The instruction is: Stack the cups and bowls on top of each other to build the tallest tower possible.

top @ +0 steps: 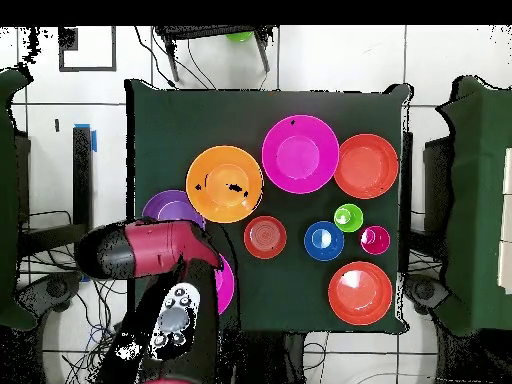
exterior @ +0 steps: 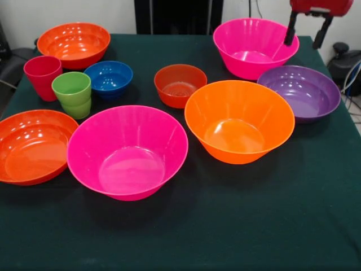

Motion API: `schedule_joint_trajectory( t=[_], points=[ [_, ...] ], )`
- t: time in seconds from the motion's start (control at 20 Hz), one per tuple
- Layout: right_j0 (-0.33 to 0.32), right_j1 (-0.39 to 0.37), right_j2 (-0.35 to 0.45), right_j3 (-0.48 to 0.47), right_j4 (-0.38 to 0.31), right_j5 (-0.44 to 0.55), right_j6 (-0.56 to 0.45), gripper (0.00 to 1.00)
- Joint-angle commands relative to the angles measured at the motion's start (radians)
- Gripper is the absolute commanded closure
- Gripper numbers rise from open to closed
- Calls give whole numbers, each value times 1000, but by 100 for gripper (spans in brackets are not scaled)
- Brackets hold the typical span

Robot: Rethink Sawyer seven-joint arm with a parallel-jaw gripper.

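Observation:
All bowls stand upright and apart on the dark green table (exterior: 271,226); no tower shows. A hot pink bowl (exterior: 127,151) sits near the middle, with a large orange bowl (exterior: 239,119) to its right. A second hot pink bowl (exterior: 255,46) is at the far right, and a purple bowl (exterior: 306,92) stands beside it. Shallow red-orange bowls are at the far left (exterior: 73,44) and near left (exterior: 32,145). The small red-orange bowl (exterior: 180,84), blue bowl (exterior: 108,78), red cup (exterior: 42,76) and green cup (exterior: 72,93) stand between them. My gripper (exterior: 306,35) hangs open and empty over the purple bowl.
In the overhead view my arm (top: 150,250) covers part of the far pink bowl (top: 225,285) and the purple bowl (top: 170,208). Black chairs and cables stand around the table (top: 160,130). The bowls crowd the table's middle band.

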Motion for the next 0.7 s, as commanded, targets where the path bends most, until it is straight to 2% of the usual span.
schedule_joint_trajectory(
  t=[0.05, 0.4, 0.7],
  points=[
    [34, 167, 4, -170, 10, -65, 174, 0],
    [54, 293, -15, -261, 40, -125, 199, 0],
    [113, 319, -66, -290, 84, -107, 236, 0]
  ],
)
